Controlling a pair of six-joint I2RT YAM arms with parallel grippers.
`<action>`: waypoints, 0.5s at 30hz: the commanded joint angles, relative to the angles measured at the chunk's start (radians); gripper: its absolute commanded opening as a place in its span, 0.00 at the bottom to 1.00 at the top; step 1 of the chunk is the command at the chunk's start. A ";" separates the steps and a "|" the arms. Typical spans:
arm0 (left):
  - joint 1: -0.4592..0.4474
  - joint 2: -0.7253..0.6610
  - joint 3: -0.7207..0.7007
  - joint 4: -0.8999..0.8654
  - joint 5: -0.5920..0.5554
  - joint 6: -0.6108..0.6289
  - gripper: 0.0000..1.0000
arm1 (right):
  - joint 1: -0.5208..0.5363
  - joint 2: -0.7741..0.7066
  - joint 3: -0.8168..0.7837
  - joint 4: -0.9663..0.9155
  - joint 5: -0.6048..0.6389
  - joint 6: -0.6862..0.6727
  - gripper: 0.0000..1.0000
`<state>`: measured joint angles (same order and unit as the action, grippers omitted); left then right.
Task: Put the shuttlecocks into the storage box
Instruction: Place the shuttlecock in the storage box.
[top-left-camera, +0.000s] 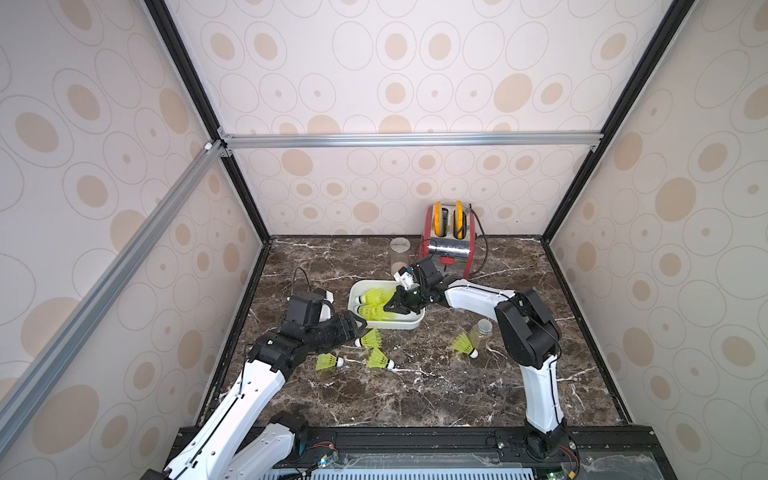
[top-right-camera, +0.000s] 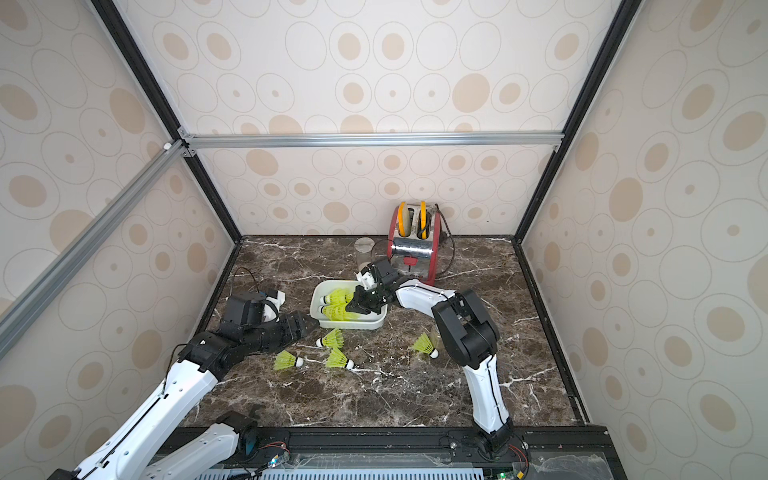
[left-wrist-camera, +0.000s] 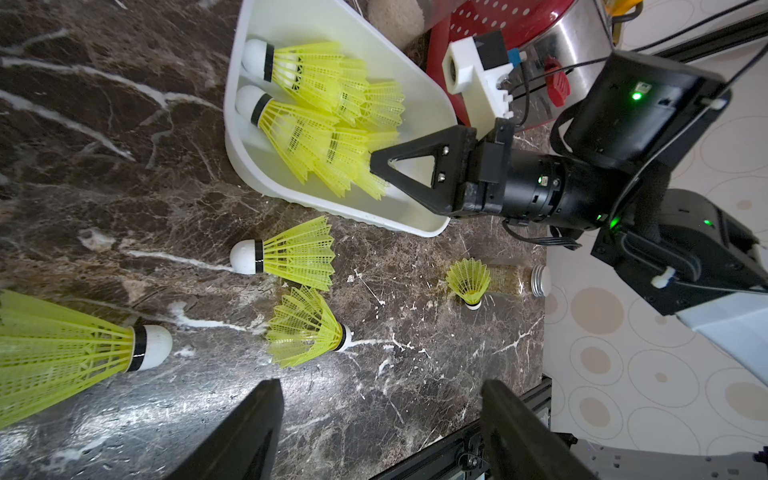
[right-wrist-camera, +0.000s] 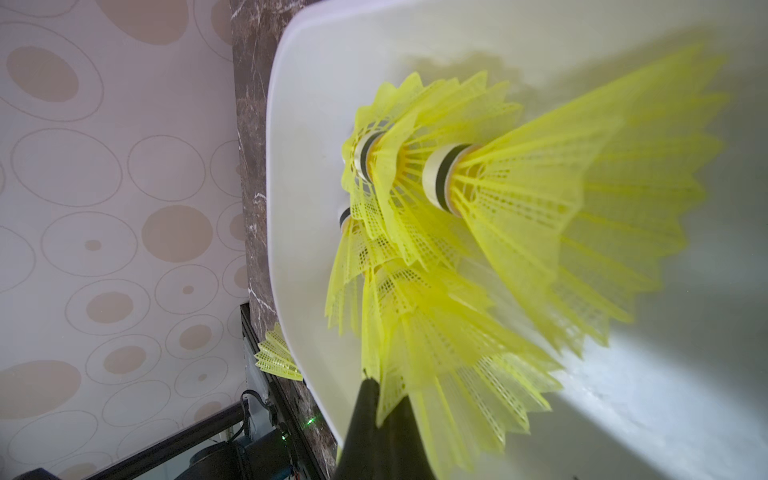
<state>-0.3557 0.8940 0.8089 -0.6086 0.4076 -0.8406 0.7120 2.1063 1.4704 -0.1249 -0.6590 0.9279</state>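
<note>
Dark brown marble-patterned tabletop (top-left-camera: 415, 399), white veining, glossy. Directly on it:

- shallow white plastic storage box (top-left-camera: 390, 325), rounded corners, near the middle
- four neon yellow-green plastic shuttlecocks with white tips, loose on the bare surface: first shuttlecock (top-left-camera: 370, 338) just in front of the box; second shuttlecock (top-left-camera: 328, 361) and third shuttlecock (top-left-camera: 379, 359) a little nearer the front edge, all three on their sides
- fourth shuttlecock (top-left-camera: 464, 345) apart on the right side, just beside a small clear jar with a metal lid (top-left-camera: 482, 332); contact unclear
- taller clear cylindrical jar (top-left-camera: 400, 253) behind the box
- red-and-steel toaster (top-left-camera: 451, 245) beside it, at the back wall
</note>
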 joint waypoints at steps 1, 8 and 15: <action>-0.006 -0.006 0.036 -0.003 0.010 0.017 0.77 | 0.004 0.019 -0.007 0.071 -0.025 0.049 0.00; -0.006 -0.003 0.028 0.012 0.016 0.011 0.78 | 0.005 0.033 -0.024 0.119 -0.031 0.089 0.00; -0.006 -0.010 0.024 0.013 0.014 0.007 0.77 | 0.005 0.045 -0.047 0.125 -0.033 0.101 0.00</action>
<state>-0.3557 0.8940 0.8089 -0.6071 0.4206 -0.8410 0.7124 2.1197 1.4452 -0.0139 -0.6811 1.0157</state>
